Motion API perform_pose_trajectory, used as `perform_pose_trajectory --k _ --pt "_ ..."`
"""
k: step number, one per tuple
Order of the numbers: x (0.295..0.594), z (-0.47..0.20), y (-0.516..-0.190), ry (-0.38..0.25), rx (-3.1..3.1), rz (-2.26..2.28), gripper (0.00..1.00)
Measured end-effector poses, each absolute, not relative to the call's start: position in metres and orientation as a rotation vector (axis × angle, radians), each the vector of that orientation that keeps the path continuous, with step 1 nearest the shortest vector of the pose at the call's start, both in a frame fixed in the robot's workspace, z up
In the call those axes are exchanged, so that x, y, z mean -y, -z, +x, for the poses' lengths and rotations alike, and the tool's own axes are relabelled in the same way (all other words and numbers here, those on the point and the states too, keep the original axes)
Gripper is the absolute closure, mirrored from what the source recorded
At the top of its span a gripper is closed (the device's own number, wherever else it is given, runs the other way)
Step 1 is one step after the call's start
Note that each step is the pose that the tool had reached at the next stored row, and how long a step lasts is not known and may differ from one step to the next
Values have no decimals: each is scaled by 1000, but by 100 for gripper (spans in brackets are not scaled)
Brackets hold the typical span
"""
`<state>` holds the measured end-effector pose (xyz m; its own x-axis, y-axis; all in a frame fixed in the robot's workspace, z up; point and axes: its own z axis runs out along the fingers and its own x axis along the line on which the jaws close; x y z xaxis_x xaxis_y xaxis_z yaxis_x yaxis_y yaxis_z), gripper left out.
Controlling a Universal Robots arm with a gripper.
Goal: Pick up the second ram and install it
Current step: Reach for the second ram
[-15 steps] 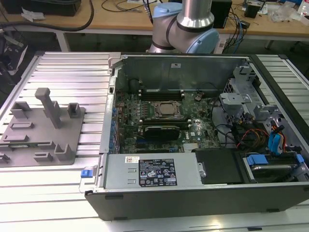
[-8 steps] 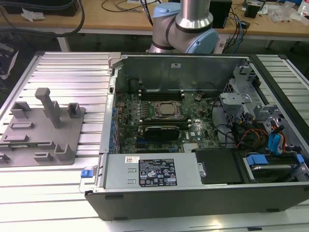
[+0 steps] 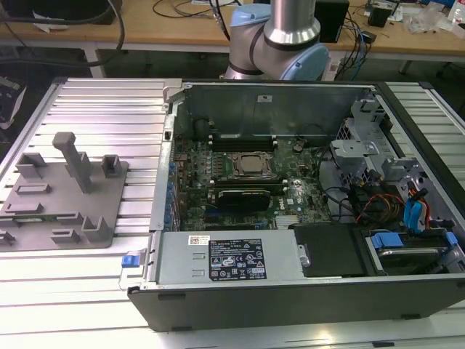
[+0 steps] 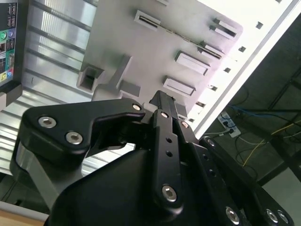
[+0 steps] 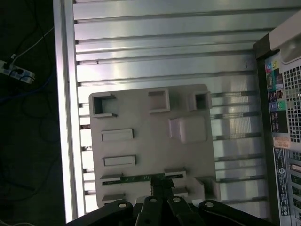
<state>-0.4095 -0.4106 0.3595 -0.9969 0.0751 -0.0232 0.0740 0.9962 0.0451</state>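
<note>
Looks to be at the approach for the pick, with nothing lifted yet. Leaves the second ram [image 5: 127, 178] standing on its long edge in slotted blocks near one edge of the grey holder tray [image 5: 150, 141], a thin green strip partly hidden in the first wrist view behind the gripper [image 5: 162, 181]. Hovers above that strip, somewhere along its length, well clear of the tray and touching nothing. Appears closed up in both wrist views, tips together and clamped on nothing.

Calls, on this reading, for spreading wide enough to straddle the thin board, squaring up across its thickness, then dropping straight down without clipping the raised blocks alongside or the tall upright post [image 3: 75, 163] of the tray. Calls after that for a carry over the slotted aluminium table [image 3: 102, 102] to the open computer case [image 3: 290, 305], standing just beside the tray toward the exterior view's right, with the long slots either side of the processor socket [image 3: 251, 166] as the likely seat; cannot pick out a free slot from here.

Points roughly straight down at the tray's top face. Rises in the exterior view as a silver and pale blue arm [image 3: 290, 36] behind the case's rear wall and runs out of the picture upward.
</note>
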Motion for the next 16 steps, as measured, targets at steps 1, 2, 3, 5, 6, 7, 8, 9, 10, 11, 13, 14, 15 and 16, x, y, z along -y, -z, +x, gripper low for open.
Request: perform_pose_trajectory --k 1,2,3,5,6,7,8,9,10,11,13,14,15,16 --pt "411 -410 -359 -69 -3114 116 92" --pt "413 -411 -357 -69 -3114 116 92" --pt "413 -411 -356 -69 -3114 116 92" --pt "416 -412 -353 -69 -3114 116 92" --pt "416 -412 -352 -69 -3114 116 92" --pt "417 -413 -351 -69 -3113 116 92" --pt "418 -414 -349 -69 -3114 116 92" --pt "419 -415 -347 -69 -3114 116 92" --pt "420 -415 -345 -69 -3114 116 92" --pt "421 -416 -343 -69 -3114 116 92" --pt "422 -418 -336 -69 -3114 116 92" --pt "423 -419 -333 -69 -3114 116 92" --pt "424 -420 -329 -69 -3114 116 92" --pt "425 -421 -325 -69 -3114 116 92"
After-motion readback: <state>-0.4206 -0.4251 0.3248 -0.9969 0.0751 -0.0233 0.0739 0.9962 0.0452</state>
